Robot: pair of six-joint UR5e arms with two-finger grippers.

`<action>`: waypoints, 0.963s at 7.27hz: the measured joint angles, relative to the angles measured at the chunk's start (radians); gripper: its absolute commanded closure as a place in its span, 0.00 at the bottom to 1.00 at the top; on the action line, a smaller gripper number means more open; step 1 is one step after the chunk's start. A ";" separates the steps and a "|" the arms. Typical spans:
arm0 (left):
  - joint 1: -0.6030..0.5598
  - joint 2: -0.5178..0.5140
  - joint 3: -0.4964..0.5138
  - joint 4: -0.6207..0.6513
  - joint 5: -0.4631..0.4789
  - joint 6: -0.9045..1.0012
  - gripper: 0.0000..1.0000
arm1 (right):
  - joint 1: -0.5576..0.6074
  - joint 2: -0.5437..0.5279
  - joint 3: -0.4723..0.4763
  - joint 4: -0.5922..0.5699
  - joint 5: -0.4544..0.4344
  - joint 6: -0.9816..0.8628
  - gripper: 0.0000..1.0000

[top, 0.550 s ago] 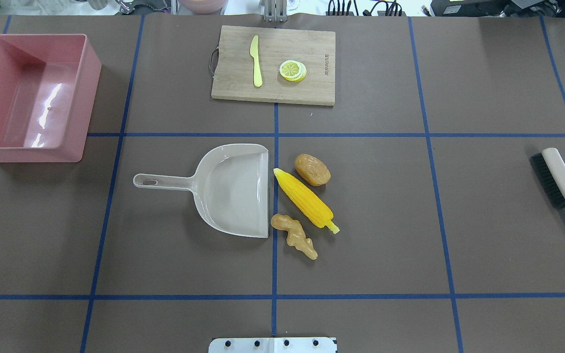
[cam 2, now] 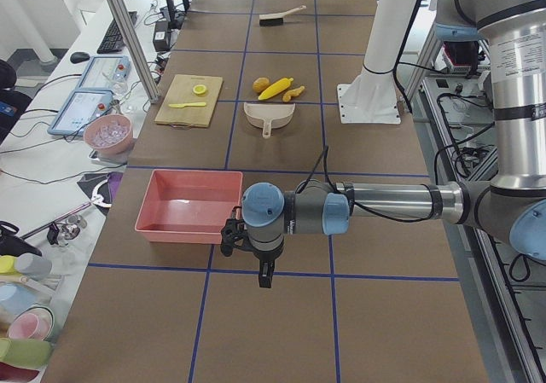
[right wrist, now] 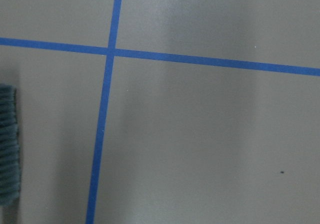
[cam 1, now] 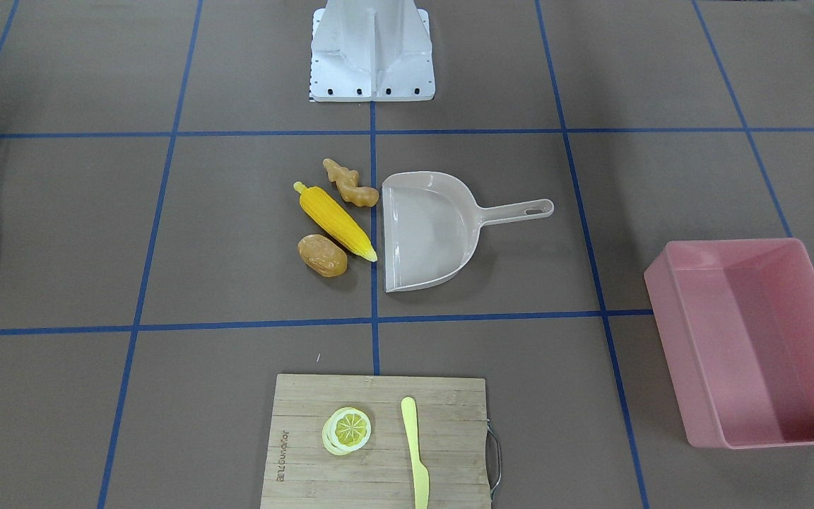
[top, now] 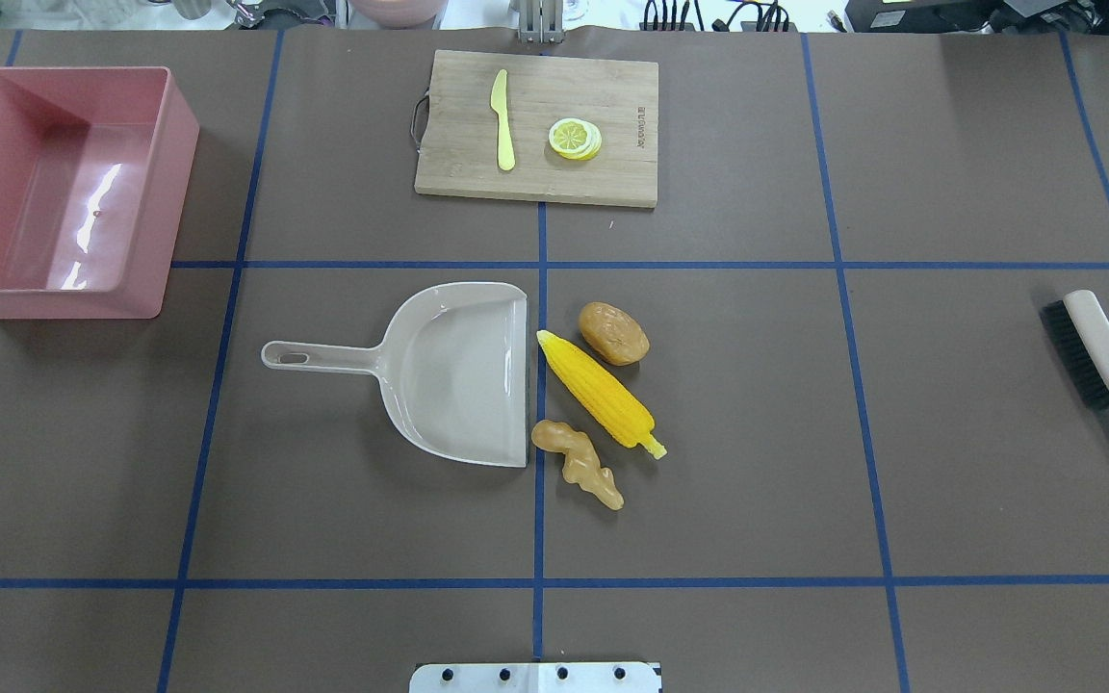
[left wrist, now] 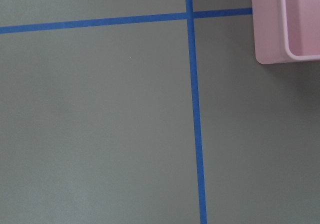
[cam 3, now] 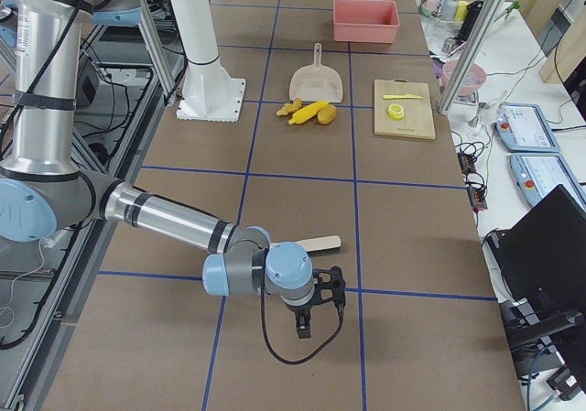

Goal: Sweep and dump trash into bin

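Note:
The trash lies mid-table: a yellow corn cob, a brown potato and a tan ginger root, all just right of the open mouth of a beige dustpan. The pink bin stands at the far left, with nothing in it. Neither gripper shows in the overhead view. My left gripper hovers over the table near the bin's corner. My right gripper hovers near a brush. Both are open.
A wooden cutting board at the far middle carries a yellow plastic knife and a lemon slice. The brush lies near the table's right edge; its bristles show at the left of the right wrist view.

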 measured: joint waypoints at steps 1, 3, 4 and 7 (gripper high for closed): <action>0.000 -0.001 -0.001 -0.001 -0.001 -0.002 0.02 | -0.015 0.019 0.043 -0.082 -0.012 0.018 0.00; 0.002 -0.010 -0.003 -0.002 -0.001 -0.004 0.02 | -0.036 0.022 0.105 -0.158 -0.032 0.030 0.00; 0.005 -0.022 -0.009 -0.002 -0.001 -0.004 0.02 | -0.043 0.018 0.123 -0.174 -0.039 0.029 0.00; 0.063 -0.106 -0.037 -0.006 -0.002 -0.004 0.02 | -0.054 0.002 0.140 -0.182 -0.051 0.019 0.00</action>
